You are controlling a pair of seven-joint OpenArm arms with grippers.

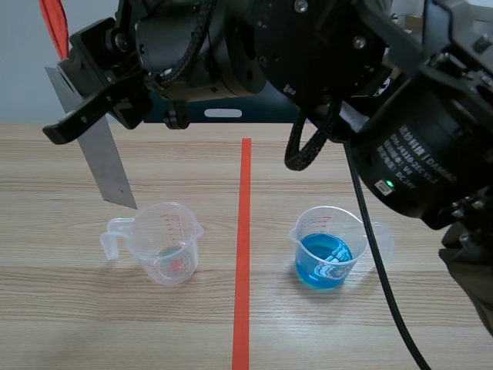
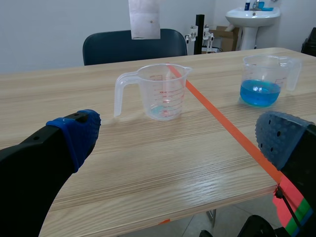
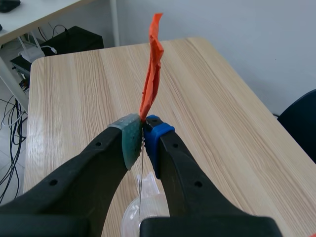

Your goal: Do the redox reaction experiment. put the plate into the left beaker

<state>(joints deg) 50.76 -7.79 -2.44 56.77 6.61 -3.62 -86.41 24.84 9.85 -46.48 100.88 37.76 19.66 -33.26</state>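
Right gripper [image 3: 144,133]: closed tight on the upper edge of the metal plate [image 1: 108,166], just below its orange tape tag [image 1: 54,23]. The plate hangs tilted, its lower corner close to the far-left rim of the left beaker [image 1: 168,247] and not yet inside.

Left gripper [image 2: 180,136]: wide open, holding nothing, low at the near table [image 1: 77,324] edge.

Right beaker [image 1: 327,247]: blue liquid, well apart, not involved.

Assessment: insertion not begun. The step calls for centring the lower corner over the beaker mouth, clear of spout and handle, then a slow straight descent. The plate should be released only once it rests against the wall. The light beaker is likely to tip if its rim is struck.
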